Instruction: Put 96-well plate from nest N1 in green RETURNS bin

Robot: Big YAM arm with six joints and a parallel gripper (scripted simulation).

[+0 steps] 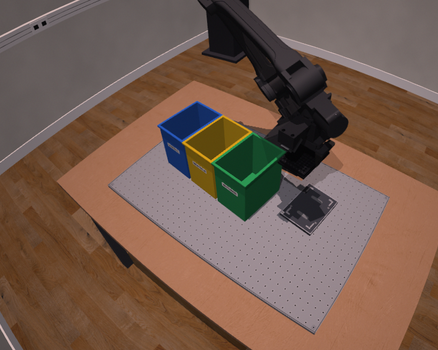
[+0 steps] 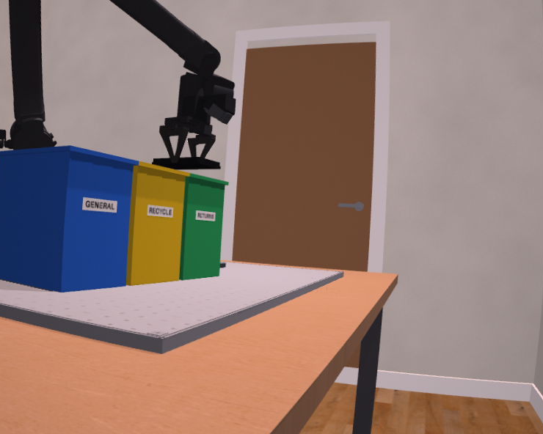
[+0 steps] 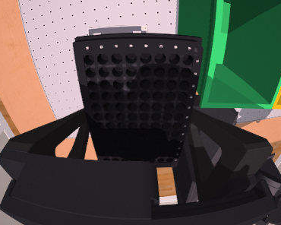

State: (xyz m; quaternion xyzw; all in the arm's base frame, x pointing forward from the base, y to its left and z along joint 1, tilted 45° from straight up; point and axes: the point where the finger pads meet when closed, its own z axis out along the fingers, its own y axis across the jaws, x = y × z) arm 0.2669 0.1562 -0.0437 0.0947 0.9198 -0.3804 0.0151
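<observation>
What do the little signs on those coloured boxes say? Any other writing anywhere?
"GENERAL": white label on the blue bin.
"RECYCLE": label on the yellow bin.
"RETURNS": label on the green bin, small but readable.
In the top view the same labels are too small to read.
No other writing shows, except tiny index characters along two edges of the held plate.

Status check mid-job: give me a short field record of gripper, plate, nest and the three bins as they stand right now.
gripper: shut on the 96-well plate
96-well plate: held flat, above rim height, beside the green bin, not yet over its opening
plate nest N1: vacated, on the perforated board
green bin: RETURNS, upright, nothing seen inside
yellow bin: RECYCLE, upright, middle
blue bin: GENERAL, upright, far end from the nest
</observation>
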